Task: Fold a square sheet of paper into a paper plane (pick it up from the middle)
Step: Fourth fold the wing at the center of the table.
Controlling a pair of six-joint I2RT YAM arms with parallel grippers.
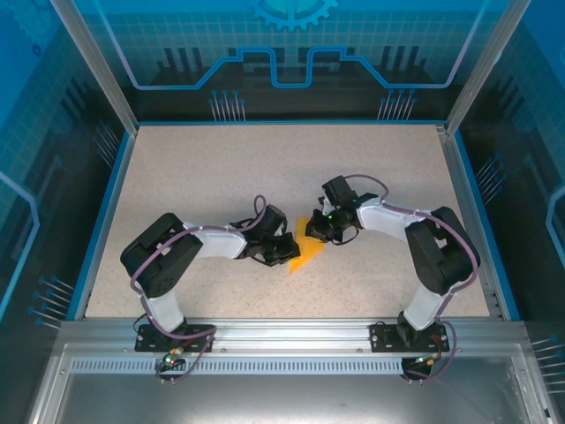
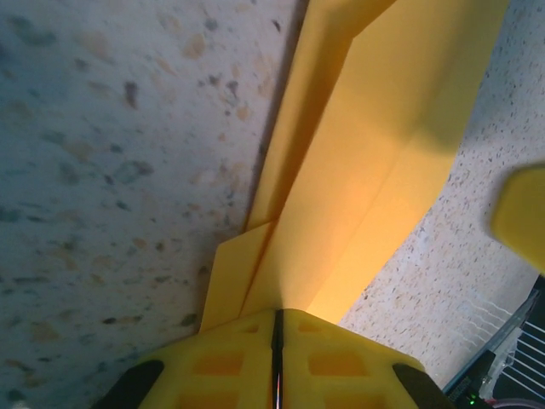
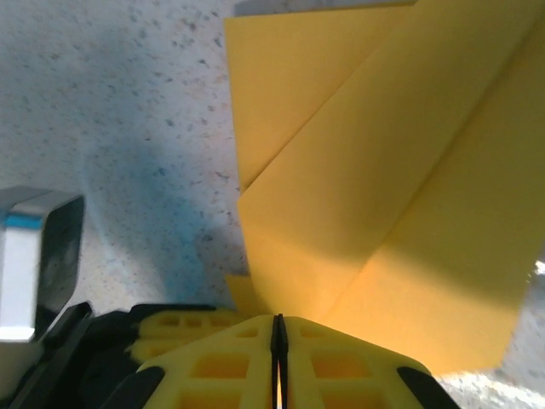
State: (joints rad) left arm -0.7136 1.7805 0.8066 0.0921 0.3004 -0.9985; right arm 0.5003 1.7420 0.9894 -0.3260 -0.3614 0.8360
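Paper point(image 1: 306, 251) is near the middle of the table point(image 1: 221, 168) between the arms, already folded into layered, slanted flaps but not yet a slim dart. Left end effector point(image 2: 277, 317) and right end effector point(image 3: 277, 320) are each pressed together, pinching its edge. Final folds look left to do.

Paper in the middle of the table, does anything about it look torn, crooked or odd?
No tear shows. The paper is part-folded with crisp creases. By the left arm's jaws, one under layer sticks out past the fold edge, so the layers look slightly misaligned.
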